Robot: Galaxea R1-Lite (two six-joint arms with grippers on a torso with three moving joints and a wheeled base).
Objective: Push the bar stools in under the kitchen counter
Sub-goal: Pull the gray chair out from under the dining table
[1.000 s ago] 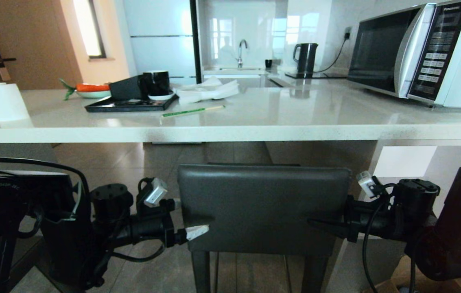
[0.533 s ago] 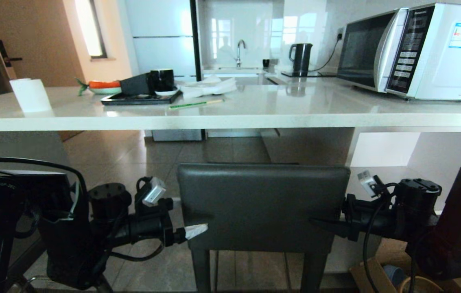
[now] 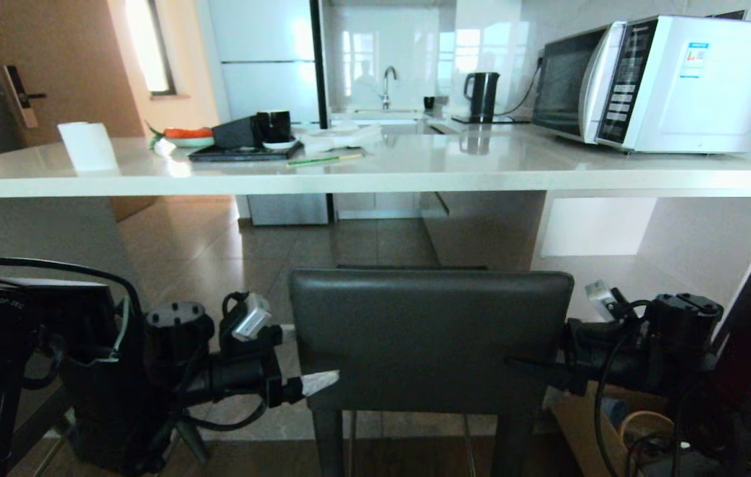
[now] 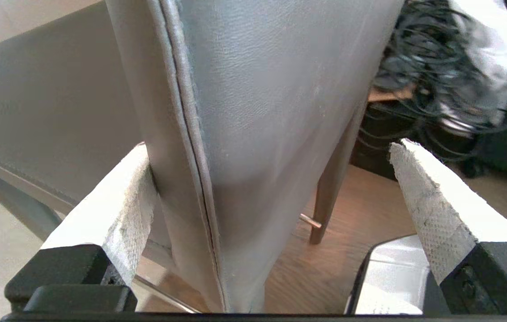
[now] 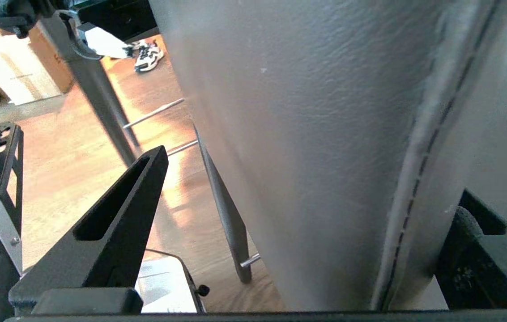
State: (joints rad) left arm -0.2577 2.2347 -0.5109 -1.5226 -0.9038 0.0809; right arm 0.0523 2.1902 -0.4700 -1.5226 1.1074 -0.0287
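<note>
While the stool (image 3: 429,338) stands centred in the head view, its dark-grey backrest faces the camera, short of the tabletop (image 3: 375,179) edge and lower than it. Slim dark legs run down from the backrest, and the wrist views show thin metal footrest bars between them. Only one stool is in view.

Left claw (image 4: 271,197): spread wide, straddling the left edge of the backrest. One white textured finger (image 4: 123,201) touches the backrest's far face beside the stitched seam; the other white finger stands apart from the near face.

Right claw (image 5: 307,214): spread, straddling the right edge of the backrest. One black finger (image 5: 114,223) stands clear of the near face; the other lies against the seam edge on the far side. In the head view both arms reach in level from either side at mid-height of the backrest.

Tabletop: glossy white with a thick edge. On it, from the left: a white paper roll (image 3: 88,146), a black tray (image 3: 242,154) carrying dark cups, white cloth (image 3: 342,138), a green-and-pale stick (image 3: 323,159), and a white microwave (image 3: 660,83) at the right. The microwave carries a small blue-and-white label; its text cannot be read. The black motor housing on the left arm bears white lettering beginning "DM-J4340".

Behind: a sink tap (image 3: 387,85) and a black kettle (image 3: 482,96) on the back counter. Under the tabletop at the right are open white shelves (image 3: 647,252).
</note>
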